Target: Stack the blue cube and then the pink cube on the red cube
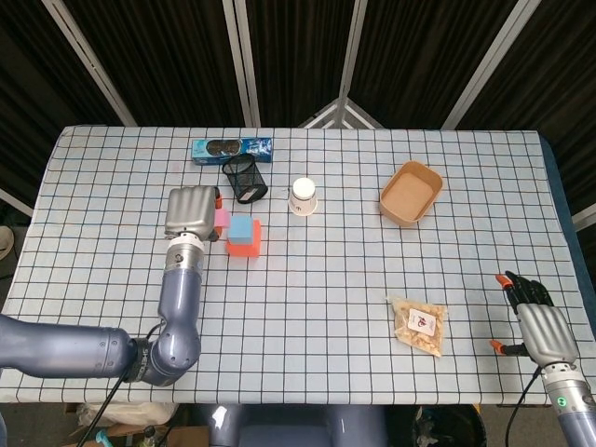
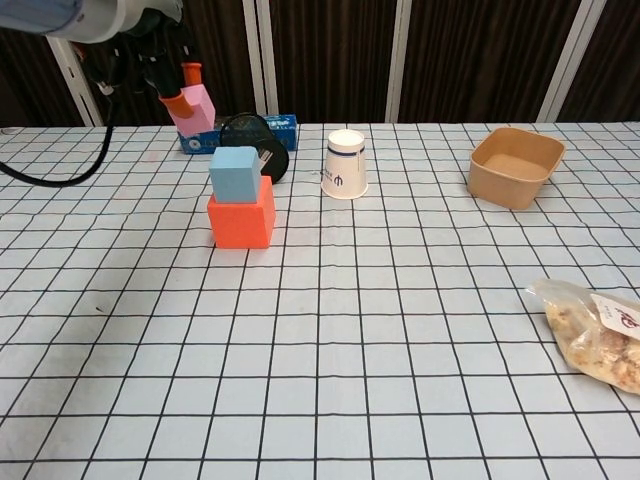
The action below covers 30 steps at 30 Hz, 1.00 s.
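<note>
Head view: left hand [image 1: 190, 213] sits left of centre, gripping the pink cube [image 1: 222, 219], which pokes out on its right side just beside the blue cube [image 1: 241, 228]. Blue is already on the red cube [image 1: 246, 248], so step one looks done. Right hand [image 1: 540, 328] is low in the right corner, well apart from everything, holding nothing that I can see; whether the fingers are spread or curled I can't tell. Snack bag [image 1: 418, 324] lies centre-right on the surface [image 1: 335, 279].

Chest view: pink cube [image 2: 195, 108] is pinched by orange-tipped fingers [image 2: 190, 74], upper left of frame, tilted, higher than the blue cube [image 2: 234, 172] and off to its left. Blue sits roughly square on red [image 2: 241, 221]. Black mesh cup [image 2: 255, 140] and paper cup [image 2: 345, 164] are behind the stack. Right hand isn't visible here.

Handling, my read: the pink block looks light, rigid and smooth-faced, so it could slip or rotate in a pinch. Opposite flat sides are the best hold. Level it before placing; the top face of blue leaves little margin, and a nudge could topple the stack.
</note>
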Each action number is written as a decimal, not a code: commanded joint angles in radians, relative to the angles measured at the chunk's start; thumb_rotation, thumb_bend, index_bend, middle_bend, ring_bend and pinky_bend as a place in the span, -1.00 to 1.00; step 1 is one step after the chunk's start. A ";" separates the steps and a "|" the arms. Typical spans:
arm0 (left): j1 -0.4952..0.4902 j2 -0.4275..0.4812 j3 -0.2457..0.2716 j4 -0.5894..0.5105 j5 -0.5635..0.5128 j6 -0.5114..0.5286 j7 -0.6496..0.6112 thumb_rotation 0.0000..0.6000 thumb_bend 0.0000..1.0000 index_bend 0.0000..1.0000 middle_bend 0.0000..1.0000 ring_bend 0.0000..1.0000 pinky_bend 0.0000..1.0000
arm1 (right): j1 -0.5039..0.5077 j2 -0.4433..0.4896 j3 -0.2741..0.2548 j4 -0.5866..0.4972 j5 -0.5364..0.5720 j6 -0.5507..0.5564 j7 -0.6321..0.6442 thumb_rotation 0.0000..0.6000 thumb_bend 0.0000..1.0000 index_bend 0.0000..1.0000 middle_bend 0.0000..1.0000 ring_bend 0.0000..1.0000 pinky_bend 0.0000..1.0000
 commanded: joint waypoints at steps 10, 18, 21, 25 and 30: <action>0.014 -0.052 0.014 0.120 0.046 -0.117 0.009 1.00 -0.07 -0.01 0.70 0.35 0.39 | 0.004 -0.005 0.003 0.005 0.014 -0.011 -0.010 1.00 -0.81 -1.00 -0.92 -0.96 -1.00; 0.016 -0.061 0.013 0.135 0.030 -0.144 0.034 1.00 -0.07 -0.01 0.70 0.35 0.39 | 0.006 -0.006 0.004 0.000 0.024 -0.016 -0.025 1.00 -0.81 -1.00 -0.92 -0.96 -1.00; 0.013 -0.067 0.013 0.140 0.026 -0.137 0.042 1.00 -0.07 -0.01 0.70 0.35 0.39 | 0.005 -0.004 0.004 -0.001 0.024 -0.014 -0.024 1.00 -0.81 -1.00 -0.92 -0.96 -1.00; 0.010 -0.076 0.005 0.140 0.024 -0.122 0.047 1.00 -0.07 -0.01 0.70 0.35 0.38 | 0.004 -0.002 0.005 -0.001 0.023 -0.012 -0.019 1.00 -0.81 -1.00 -0.92 -0.96 -1.00; 0.004 -0.087 -0.006 0.137 0.026 -0.100 0.054 1.00 -0.07 -0.01 0.70 0.35 0.39 | 0.005 -0.001 0.003 0.000 0.019 -0.014 -0.013 1.00 -0.81 -1.00 -0.92 -0.96 -0.99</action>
